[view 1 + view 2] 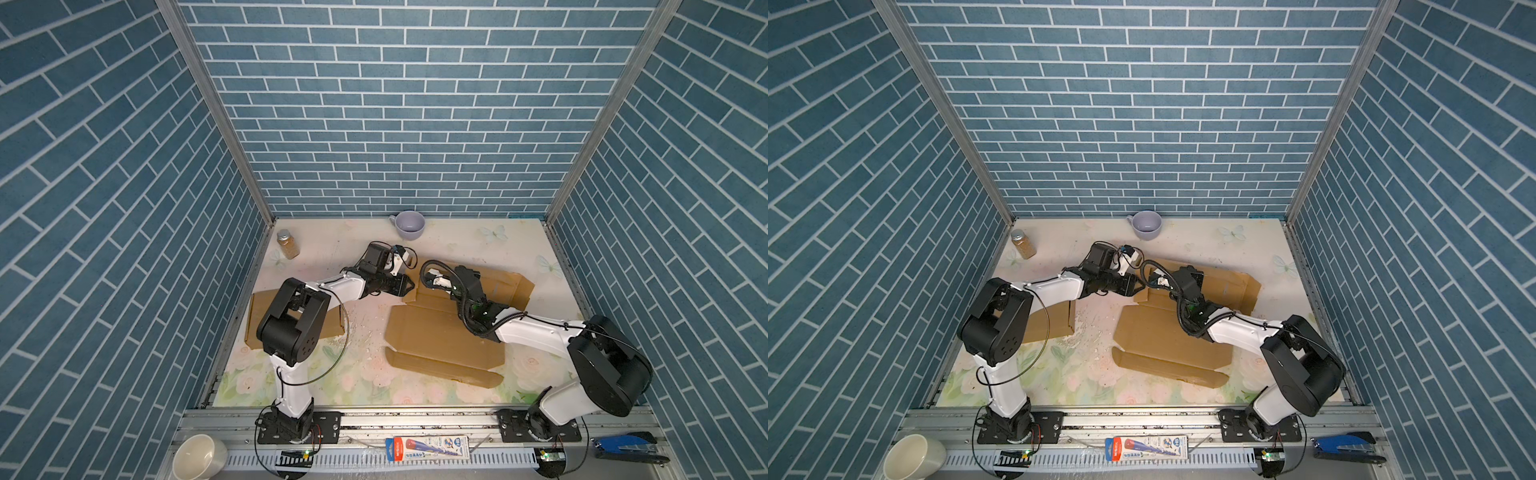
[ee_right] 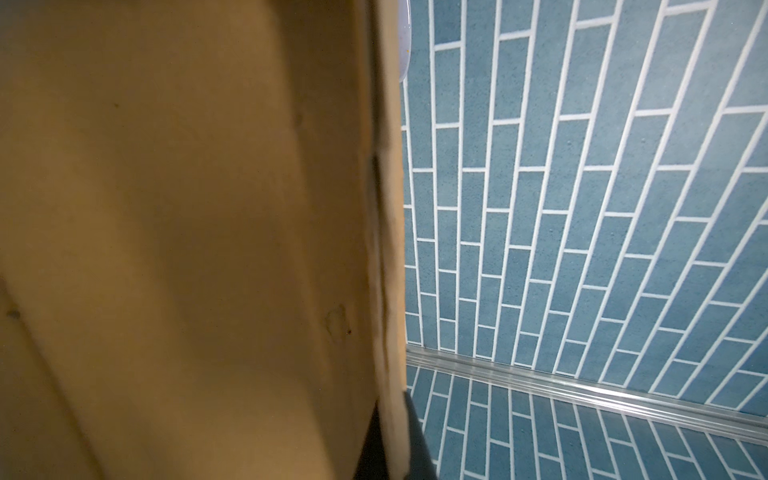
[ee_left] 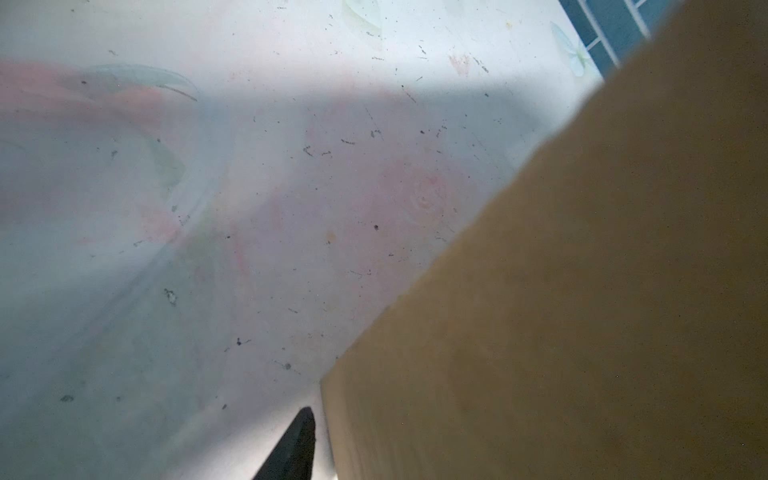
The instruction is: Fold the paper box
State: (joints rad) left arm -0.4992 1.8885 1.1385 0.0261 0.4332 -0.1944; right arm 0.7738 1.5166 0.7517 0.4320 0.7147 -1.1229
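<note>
Right wrist view: right end effector [image 2: 390, 415] clamps a flap of the paper box [image 2: 187, 208], unfolded right of centre on the surface [image 1: 457, 245], long axis near-left to far-right. Left end effector [image 1: 406, 286] at its far-left corner, about half open.

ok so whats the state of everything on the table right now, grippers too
box: unfolded, mostly flat, one flap raised
right gripper: shut on the box's raised flap
left gripper: at the flap's corner, about half open
spare cardboard: lying flat
mug: upright, empty
jar: upright, capped
</note>
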